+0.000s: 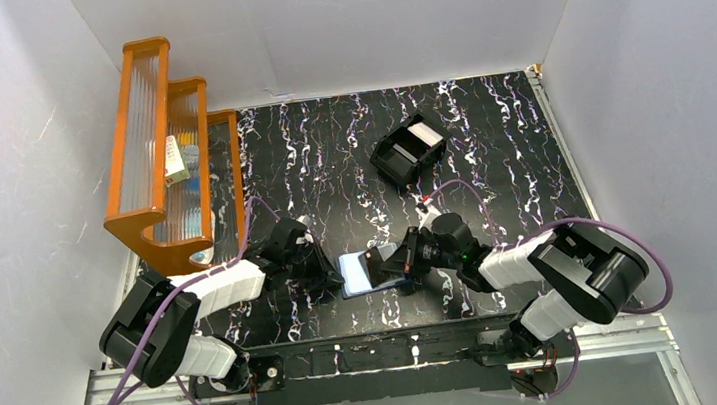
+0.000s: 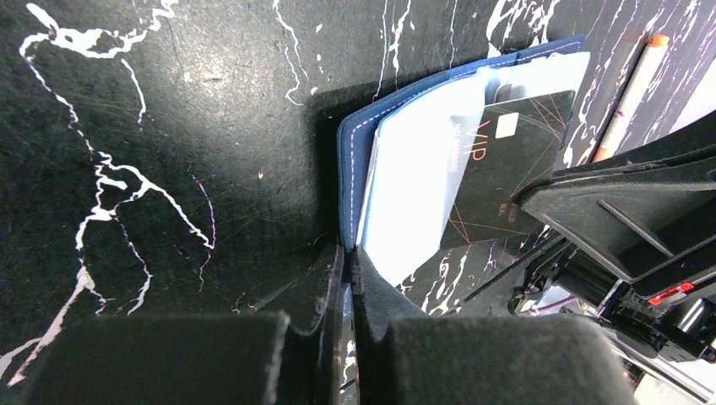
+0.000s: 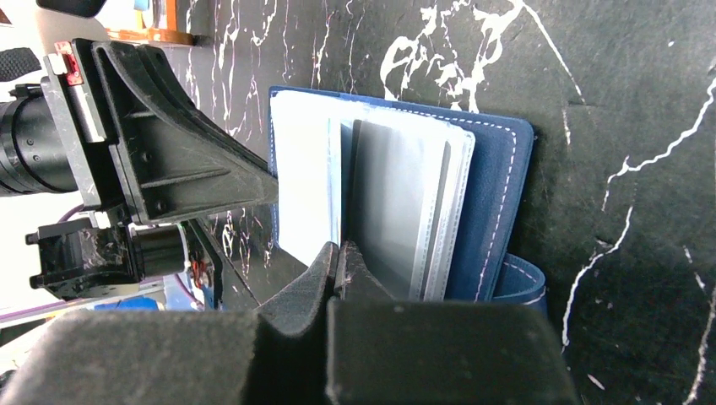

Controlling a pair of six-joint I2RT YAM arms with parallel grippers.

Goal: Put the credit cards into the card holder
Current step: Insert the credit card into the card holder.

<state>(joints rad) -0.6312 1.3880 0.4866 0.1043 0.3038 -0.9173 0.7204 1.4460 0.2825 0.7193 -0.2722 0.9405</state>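
Note:
The navy card holder point(image 1: 356, 274) lies open between both grippers, its pale blue inside and clear sleeves showing. My left gripper point(image 2: 348, 251) is shut on the edge of its navy cover point(image 2: 355, 160). A dark credit card point(image 2: 507, 169) with gold lines and "VIP" lettering is pinched by my right gripper point(image 3: 342, 251), which is shut on it. From the right wrist that card is edge-on, a thin line point(image 3: 342, 186) between the pale page and a grey sleeve point(image 3: 397, 202). The card's far end overlaps the sleeves; whether it sits inside a slot I cannot tell.
A black open-top box point(image 1: 408, 152) with something white in it stands behind on the marbled black mat. An orange rack point(image 1: 163, 148) rises at the back left. A pale stick with an orange tip point(image 2: 629, 93) lies beside the holder. White walls enclose the table.

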